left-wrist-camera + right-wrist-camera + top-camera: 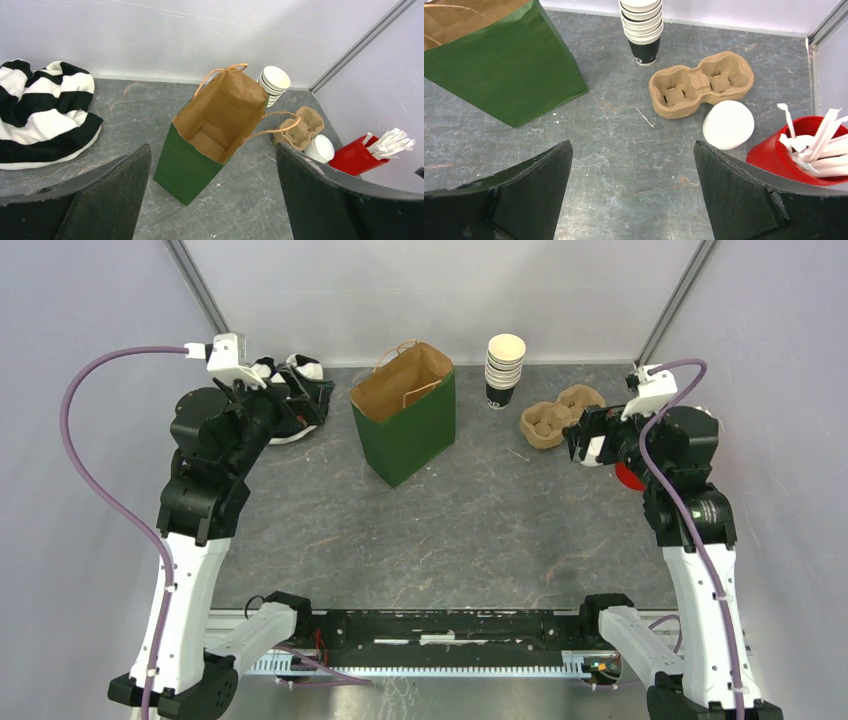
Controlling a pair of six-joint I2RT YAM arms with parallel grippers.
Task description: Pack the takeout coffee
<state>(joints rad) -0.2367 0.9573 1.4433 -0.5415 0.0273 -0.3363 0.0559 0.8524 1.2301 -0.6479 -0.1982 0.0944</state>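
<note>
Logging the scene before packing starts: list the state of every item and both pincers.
paper bag: upright, mouth open, nothing seen inside.
paper cups: nested in one upright stack, unlidded.
cup carrier: both wells empty.
lids: stacked beside the cup carrier.
red cup: upright, holding stirrers.
striped cloth: bunched up.
left pincer: open, empty.
right pincer: open, empty.

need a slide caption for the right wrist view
Open right hand facing stacked cups, an empty cardboard carrier, white lids and the green bag.
</note>
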